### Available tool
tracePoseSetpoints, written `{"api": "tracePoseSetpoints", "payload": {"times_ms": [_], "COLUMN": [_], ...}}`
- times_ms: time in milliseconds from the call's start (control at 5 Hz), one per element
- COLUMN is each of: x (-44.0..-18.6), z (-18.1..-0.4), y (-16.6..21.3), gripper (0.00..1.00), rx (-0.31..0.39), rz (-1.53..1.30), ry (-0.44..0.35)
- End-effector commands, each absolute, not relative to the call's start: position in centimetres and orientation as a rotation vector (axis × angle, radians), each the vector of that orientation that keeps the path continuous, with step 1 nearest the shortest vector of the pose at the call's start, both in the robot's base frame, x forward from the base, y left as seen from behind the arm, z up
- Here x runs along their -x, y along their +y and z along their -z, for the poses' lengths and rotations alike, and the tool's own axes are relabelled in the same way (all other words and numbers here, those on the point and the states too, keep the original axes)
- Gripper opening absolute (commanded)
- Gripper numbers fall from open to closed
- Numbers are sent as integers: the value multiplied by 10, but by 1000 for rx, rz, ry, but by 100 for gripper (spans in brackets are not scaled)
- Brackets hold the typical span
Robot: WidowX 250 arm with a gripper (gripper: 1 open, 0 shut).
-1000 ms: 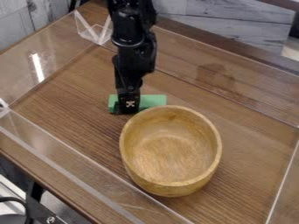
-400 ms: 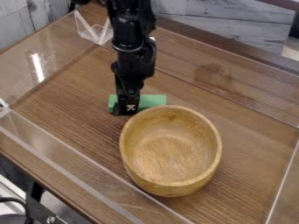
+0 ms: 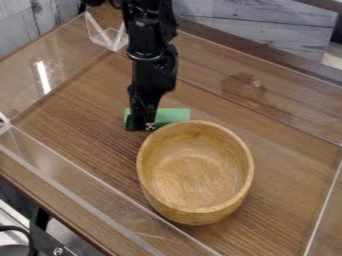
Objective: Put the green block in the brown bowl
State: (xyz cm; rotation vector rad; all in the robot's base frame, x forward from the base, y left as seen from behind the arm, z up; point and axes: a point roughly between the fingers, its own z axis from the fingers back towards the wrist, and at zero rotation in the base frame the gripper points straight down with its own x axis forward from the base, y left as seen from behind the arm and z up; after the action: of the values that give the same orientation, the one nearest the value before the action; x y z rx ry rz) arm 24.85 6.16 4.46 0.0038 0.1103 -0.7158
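Green block point(image 3: 171, 115) lies flat on the wooden table point(image 3: 80, 130) in the camera view, just behind the brown bowl point(image 3: 195, 172) and outside it, with the black gripper point(image 3: 147, 122) lowered over its left part, fingers pressed together, though whether they pinch the block I cannot tell.

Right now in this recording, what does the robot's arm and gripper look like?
The arm is black and slender, built of chunky, angular segments. The gripper at its end is also black, with narrow fingers. The picture is too coarse to make out any lettering.
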Motion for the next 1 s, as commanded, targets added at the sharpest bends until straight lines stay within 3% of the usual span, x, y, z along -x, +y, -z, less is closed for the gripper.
{"api": "tracePoseSetpoints", "payload": {"times_ms": [0,600,800], "x": [-258,-262,-267], "z": [-72,-99,-97], "y": [66,69,75], "gripper": [0,0,100], "rx": [-37,-38,-51], "rz": [634,547,556], "ry": [56,42,24]}}
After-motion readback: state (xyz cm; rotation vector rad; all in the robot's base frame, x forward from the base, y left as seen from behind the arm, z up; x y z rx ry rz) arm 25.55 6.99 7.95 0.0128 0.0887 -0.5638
